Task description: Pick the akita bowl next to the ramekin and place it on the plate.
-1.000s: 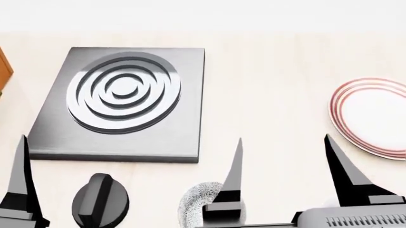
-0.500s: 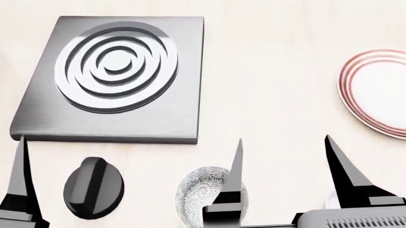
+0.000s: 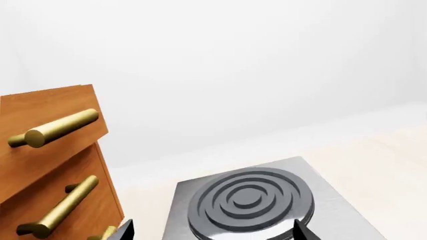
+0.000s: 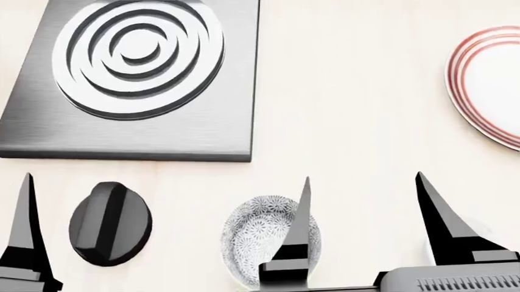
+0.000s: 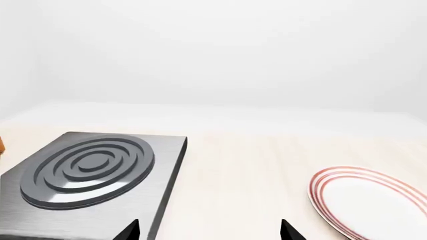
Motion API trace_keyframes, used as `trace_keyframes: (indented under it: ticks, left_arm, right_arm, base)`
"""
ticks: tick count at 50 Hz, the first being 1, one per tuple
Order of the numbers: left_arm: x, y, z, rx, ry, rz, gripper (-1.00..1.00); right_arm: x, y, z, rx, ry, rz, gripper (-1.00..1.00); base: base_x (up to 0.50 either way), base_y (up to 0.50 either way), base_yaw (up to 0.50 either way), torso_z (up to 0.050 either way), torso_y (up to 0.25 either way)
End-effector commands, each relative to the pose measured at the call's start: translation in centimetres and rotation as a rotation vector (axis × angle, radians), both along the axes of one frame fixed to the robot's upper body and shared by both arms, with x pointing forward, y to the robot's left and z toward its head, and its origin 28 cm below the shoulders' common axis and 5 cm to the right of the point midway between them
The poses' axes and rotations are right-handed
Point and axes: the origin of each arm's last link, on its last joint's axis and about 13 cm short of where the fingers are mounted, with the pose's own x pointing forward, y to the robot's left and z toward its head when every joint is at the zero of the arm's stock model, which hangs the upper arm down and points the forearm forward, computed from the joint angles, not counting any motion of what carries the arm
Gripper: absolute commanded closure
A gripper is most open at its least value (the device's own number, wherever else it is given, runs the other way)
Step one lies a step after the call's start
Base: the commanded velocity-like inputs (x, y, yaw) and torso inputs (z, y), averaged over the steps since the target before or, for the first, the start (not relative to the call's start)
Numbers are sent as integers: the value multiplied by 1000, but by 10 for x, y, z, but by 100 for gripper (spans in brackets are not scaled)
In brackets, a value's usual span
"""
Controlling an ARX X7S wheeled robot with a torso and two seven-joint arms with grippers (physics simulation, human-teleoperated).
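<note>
From my head view, the akita bowl (image 4: pixel 264 240) is partly covered by one dark finger (image 4: pixel 294 243) of my right gripper (image 4: pixel 366 237), and the picture's bottom edge clips it. The plate (image 4: pixel 488 91) runs off the right edge. A pale round thing behind the other finger may be the ramekin; I can't tell. My left gripper shows only one finger (image 4: pixel 24 243).

Square steel hob plate (image 4: pixel 138 79) with concentric rings lies flat on pale countertop (image 4: pixel 349 109), well beyond the claw tips. Black oval knob (image 4: pixel 109 231) sits between the claws. Wooden drawer unit (image 3: pixel 50 165), brass handles (image 3: pixel 57 127), beside hob.
</note>
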Motion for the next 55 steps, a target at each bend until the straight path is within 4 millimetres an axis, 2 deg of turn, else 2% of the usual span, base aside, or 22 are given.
trace_keyframes:
  ticks: [1,16,35,55]
  left_arm:
    - [0,2,0,-18,21,-9,-100]
    - [-1,1,-1,-15,22,-10,-100]
    - [-1,1,-2,-20,31,-7,-100]
    - [-2,1,-3,-19,34,-6,-100]
  right_arm:
    - [2,1,3,16,-34,8,-100]
    - [2,1,3,14,-34,5,-100]
    - [-3,2,10,25,-19,14,-100]
    - [-8,5,16,134,123,79,-100]
  base:
    - [0,0,0,0,-102]
    - [0,0,0,0,-83]
    - [0,0,0,0,-6]
    - [0,0,0,0,0]
